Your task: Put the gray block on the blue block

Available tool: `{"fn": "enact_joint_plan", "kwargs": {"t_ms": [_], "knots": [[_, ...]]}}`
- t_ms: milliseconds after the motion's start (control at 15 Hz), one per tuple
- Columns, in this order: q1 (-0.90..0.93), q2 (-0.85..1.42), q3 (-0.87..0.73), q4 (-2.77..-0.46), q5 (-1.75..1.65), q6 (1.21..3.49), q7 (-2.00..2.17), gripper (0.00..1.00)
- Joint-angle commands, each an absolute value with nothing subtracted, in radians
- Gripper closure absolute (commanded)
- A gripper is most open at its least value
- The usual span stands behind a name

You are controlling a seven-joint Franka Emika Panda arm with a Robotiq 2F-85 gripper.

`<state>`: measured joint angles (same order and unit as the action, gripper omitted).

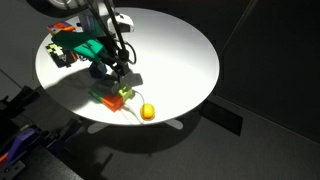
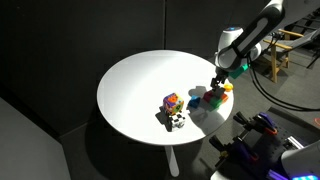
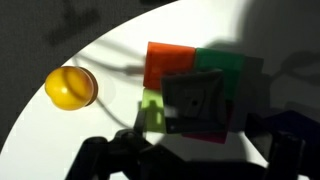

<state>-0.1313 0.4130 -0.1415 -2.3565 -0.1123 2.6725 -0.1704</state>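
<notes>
Wrist view: the gray block point(image 3: 203, 105), a flat-faced cube in deep shadow, sits at the middle of the picture between the two dark fingers point(image 3: 105, 158) of the gripper point(image 3: 200, 148), which come in from 6 o'clock. It looks larger than the blocks behind it. The jaws are not clamped on the block but stand apart. Behind it, at 12 o'clock, an orange block point(image 3: 165, 62) and a green block point(image 3: 232, 68) lie side by side, touching; both are glossy and square-edged. A smooth yellow ball point(image 3: 70, 87) rests apart at 9 o'clock on the white table point(image 3: 40, 130). In an exterior view the gripper point(image 1: 121, 80) hangs just above the orange block point(image 1: 104, 97) and green block point(image 1: 116, 101), and the blue block point(image 1: 100, 69), dark and chunky, lies near it at 10 o'clock. The ball point(image 1: 148, 112) lies at 4 o'clock near the round table's rim point(image 1: 190, 60), with bare top at 3 o'clock. In an exterior view the gripper point(image 2: 217, 86) works near the table's 3 o'clock edge, while a checkered cube point(image 2: 177, 122) stands well apart at 7 o'clock.
</notes>
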Motion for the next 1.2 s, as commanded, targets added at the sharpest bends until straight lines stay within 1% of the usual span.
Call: {"fn": "enact_joint_plan", "kwargs": {"t_ms": [0,200,267,333,533,667,867,1133], "knots": [[-0.153,0.433,-0.137,-2.344,-0.130,2.698,-0.200,0.00],[-0.152,0.450,-0.142,-2.338,-0.131,2.698,-0.193,0.00],[-0.151,0.454,-0.143,-2.334,-0.129,2.680,-0.187,0.25],[-0.151,0.457,-0.144,-2.332,-0.131,2.675,-0.188,0.26],[-0.142,0.457,-0.148,-2.329,-0.130,2.651,-0.171,0.51],[-0.136,0.438,-0.148,-2.335,-0.129,2.629,-0.161,0.66],[-0.134,0.401,-0.145,-2.348,-0.125,2.589,-0.159,0.71],[-0.121,0.338,-0.149,-2.368,-0.136,2.532,-0.146,0.73]]}}
